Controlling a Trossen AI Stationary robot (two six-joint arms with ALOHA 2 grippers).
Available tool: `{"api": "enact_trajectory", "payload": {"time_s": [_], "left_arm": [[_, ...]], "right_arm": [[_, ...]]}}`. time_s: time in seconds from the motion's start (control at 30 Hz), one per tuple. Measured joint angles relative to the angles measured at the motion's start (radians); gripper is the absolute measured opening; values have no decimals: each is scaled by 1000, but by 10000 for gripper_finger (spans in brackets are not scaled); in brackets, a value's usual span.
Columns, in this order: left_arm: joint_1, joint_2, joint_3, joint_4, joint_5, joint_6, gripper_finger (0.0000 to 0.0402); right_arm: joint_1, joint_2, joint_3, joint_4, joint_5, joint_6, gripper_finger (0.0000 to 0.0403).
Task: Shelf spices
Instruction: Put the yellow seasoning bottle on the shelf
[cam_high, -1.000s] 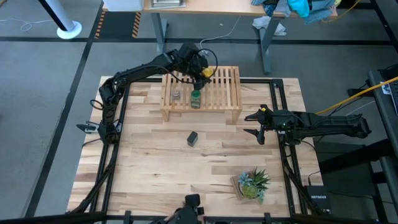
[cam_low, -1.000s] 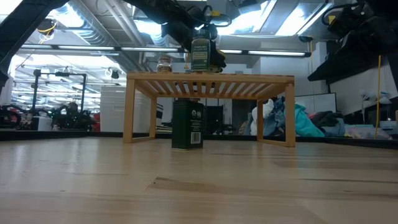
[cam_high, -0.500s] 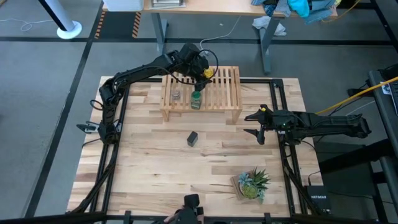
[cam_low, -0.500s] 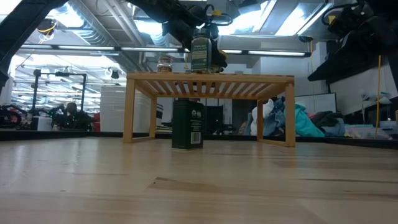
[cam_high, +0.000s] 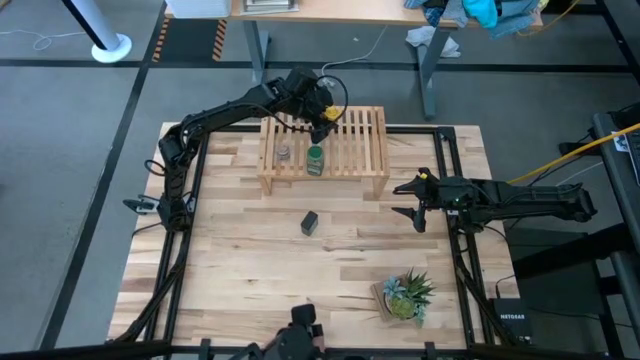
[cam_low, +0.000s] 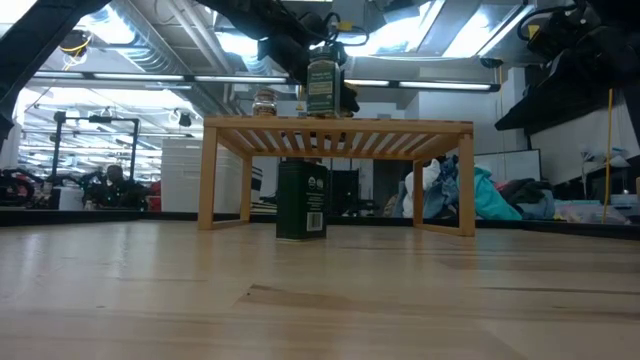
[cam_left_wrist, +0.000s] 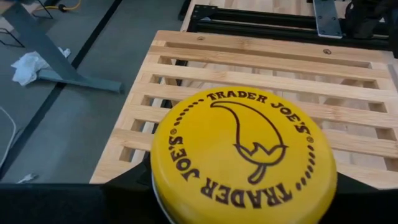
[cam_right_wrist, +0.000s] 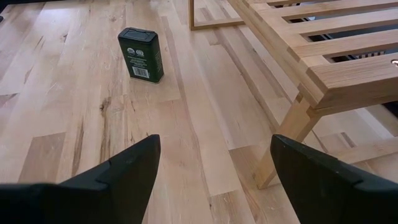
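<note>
My left tool (cam_high: 325, 117) grips the yellow-lidded jar (cam_left_wrist: 242, 158) above the shelf (cam_high: 360, 150) to seat it; my right tool (cam_high: 408, 198) waits open.

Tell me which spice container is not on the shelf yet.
The black tin: it stands on the tabletop before the shelf, while the other spices are up at the rack.

A robotics lab or workshop. A butcher-block wooden bench (cam_high: 250, 250) framed by black metal rails stands on a smooth grey floor. Beyond it, long fluorescent ceiling lights (cam_low: 110, 77) hang under exposed ducts, with another light wooden desk (cam_high: 330, 10) and a trailing yellow cable (cam_high: 560, 155).
</note>
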Motion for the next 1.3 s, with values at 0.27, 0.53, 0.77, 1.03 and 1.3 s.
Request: {"api": "enact_trajectory", "payload": {"time_s": [0.27,0.53,0.77,1.03,1.3], "left_arm": [[7,0,0,0,0,0,196],[7,0,0,-4,-32,-5,196],[7,0,0,-11,-42,18,196],[7,0,0,-14,-41,48,196],[7,0,-1,-15,-44,27,196]], "right_arm": [[0,0,0,0,0,0,312],[0,0,0,0,0,0,312],[0,0,0,0,0,0,312],[0,0,0,0,0,0,312],[0,0,0,0,0,0,312]]}}
